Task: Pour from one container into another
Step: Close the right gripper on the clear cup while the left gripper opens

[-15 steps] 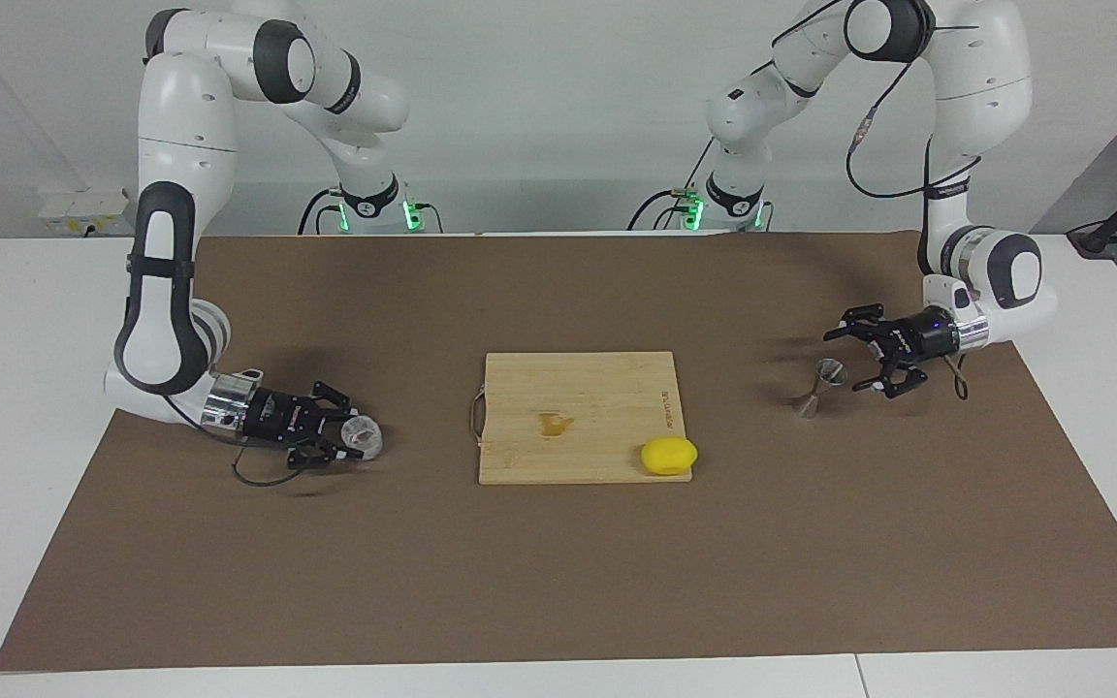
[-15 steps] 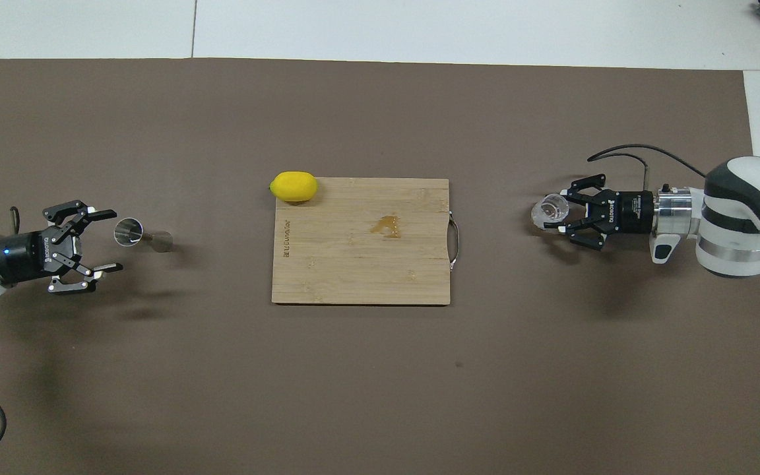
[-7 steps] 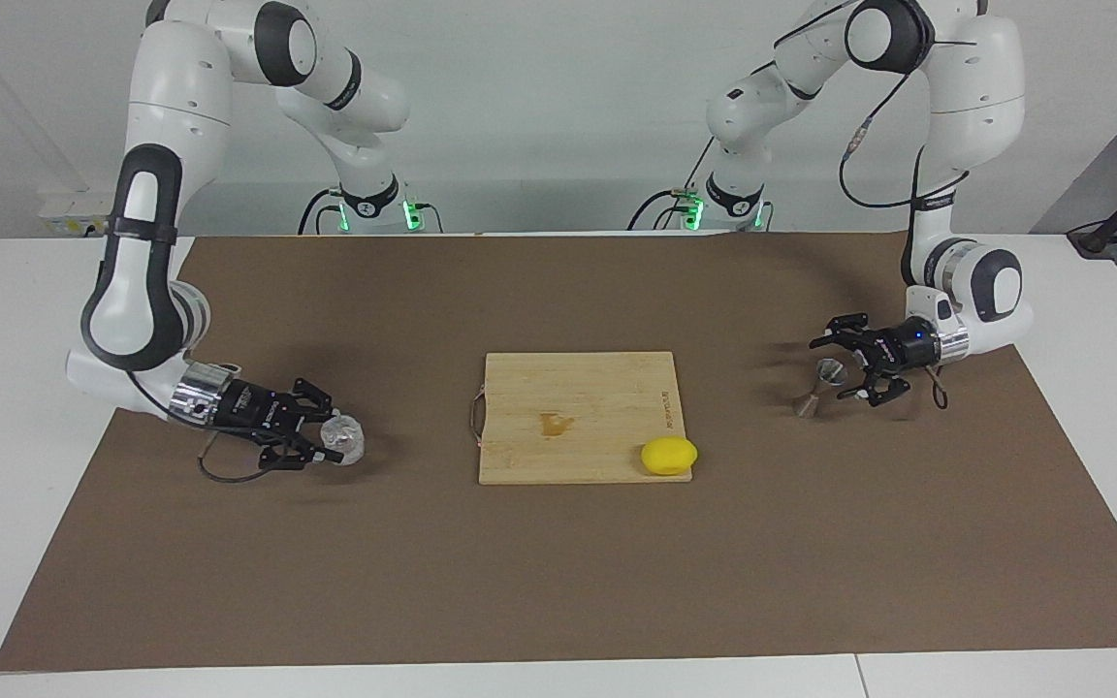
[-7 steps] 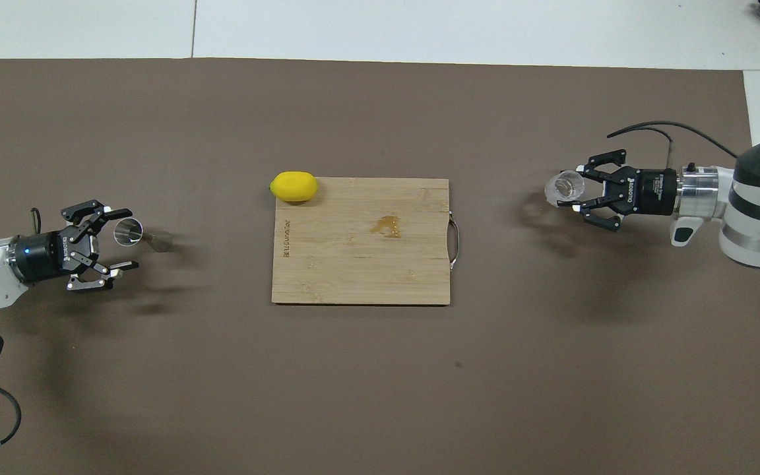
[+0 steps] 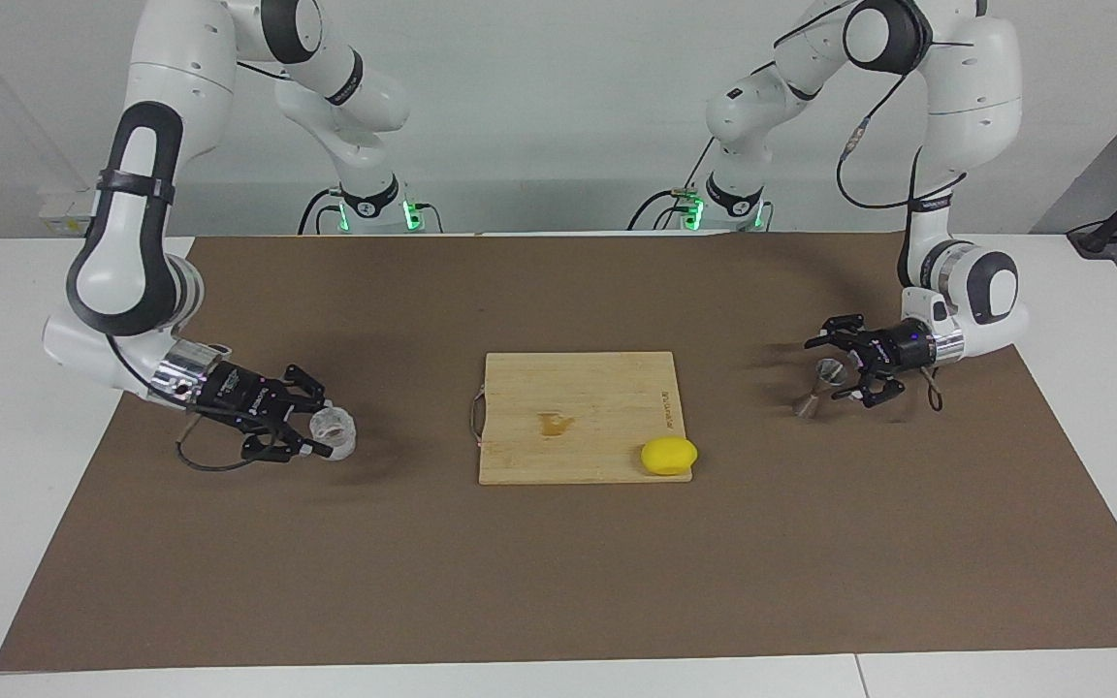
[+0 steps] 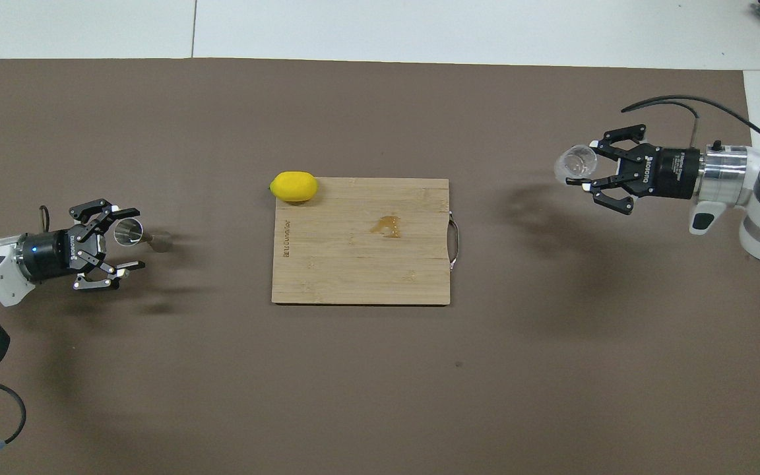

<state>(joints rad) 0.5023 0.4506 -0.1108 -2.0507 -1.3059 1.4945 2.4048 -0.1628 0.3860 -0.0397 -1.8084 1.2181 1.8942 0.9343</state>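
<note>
The left gripper [image 5: 838, 365] [image 6: 121, 241] sits low at the left arm's end of the table w/ its fingers spread wide apart, holding nothing. The metal jigger [image 5: 817, 385] [image 6: 139, 235] stands on the brown mat [image 5: 558, 582] just in front of that gripper; in the overhead view the jigger's open top cup is between the two fingertips, but I can't tell if they touch it. A wooden cutting board [image 5: 578, 417] [image 6: 360, 241] lies in the middle of the mat, w/ a small wet stain [image 5: 555, 424] [image 6: 386, 225] on it & a thin metal handle [image 5: 473, 415] [image 6: 456, 239] on the edge toward the right arm's end. The yellow lemon [image 5: 668, 456] [image 6: 294, 186] rests at the board's corner farthest from the robots, toward the left arm's end, partly on the board. The right gripper [image 5: 321, 433] [image 6: 581, 175] is at the right arm's end, over the mat, w/ its fingers closed on the clear glass cup [image 5: 334, 432] [image 6: 574, 163]. The cup is held roughly upright. Glass cup & jigger are well apart, one at each end, w/ the board between them.
</note>
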